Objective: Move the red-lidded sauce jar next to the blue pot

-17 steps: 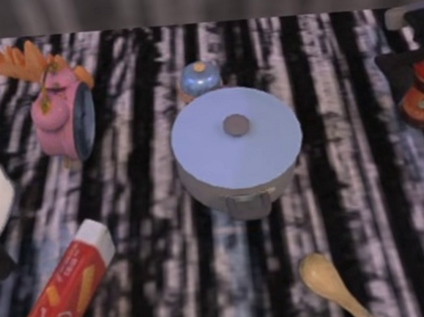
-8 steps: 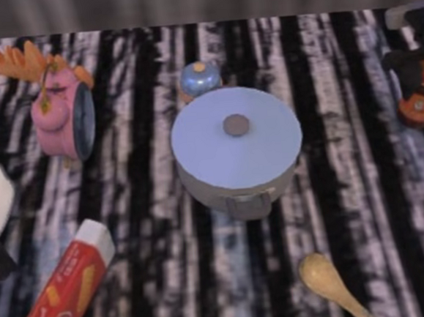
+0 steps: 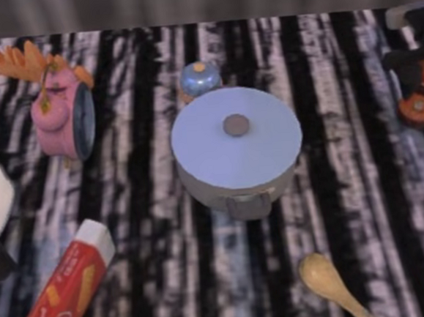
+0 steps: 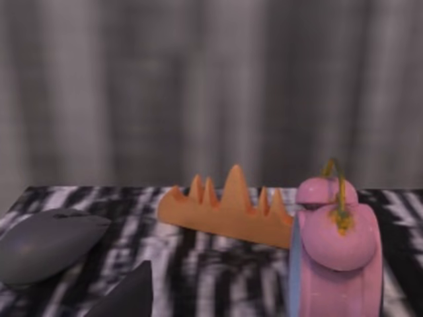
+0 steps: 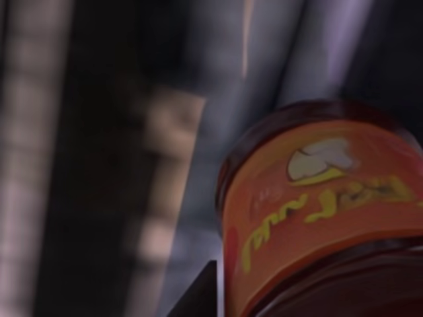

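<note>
Step in hand: right gripper [image 3: 413, 69] at the jar [image 3: 422, 98], far right of the desk [image 3: 128, 209].

My right gripper is down over the jar, well apart from the pot [image 3: 237, 145] at centre; I cannot tell whether it has closed on it. Next I judge: confirm the hold, lift, carry left, set down beside the pot. Left arm parked at the left edge.

Pot [image 3: 237, 145] at bench [image 3: 150, 207] centre; small dome [image 3: 199, 78] touching behind it. Sauce jar [image 3: 422, 98] far right. Alarm clock [image 3: 65, 115] left, toothpaste tube [image 3: 61, 291] front-left, spoon [image 3: 326, 280] front-right.
</note>
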Robot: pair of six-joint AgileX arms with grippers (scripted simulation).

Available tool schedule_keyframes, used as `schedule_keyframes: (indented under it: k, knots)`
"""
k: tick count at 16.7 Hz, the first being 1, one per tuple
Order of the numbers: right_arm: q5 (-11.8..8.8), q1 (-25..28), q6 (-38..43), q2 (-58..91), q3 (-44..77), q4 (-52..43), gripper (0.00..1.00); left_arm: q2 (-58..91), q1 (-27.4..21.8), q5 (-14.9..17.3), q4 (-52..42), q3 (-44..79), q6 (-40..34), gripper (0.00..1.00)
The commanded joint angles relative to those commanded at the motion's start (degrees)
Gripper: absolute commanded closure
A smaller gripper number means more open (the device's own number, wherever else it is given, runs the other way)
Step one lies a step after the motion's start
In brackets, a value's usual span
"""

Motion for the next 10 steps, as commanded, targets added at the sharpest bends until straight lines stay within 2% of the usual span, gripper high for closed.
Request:
schedule_keyframes:
  k: [6,10]
  knots:
    - [-0.05,0.15,0.15,-0.89,-0.89,-0.06,1.0,0.0,0.0,0.0,0.0,0.0,0.0,0.0]
    - [-0.13,0.55,0.19,-10.0,-9.31,-0.71,1.0,0.0,0.0,0.0,0.0,0.0,0.0,0.0]
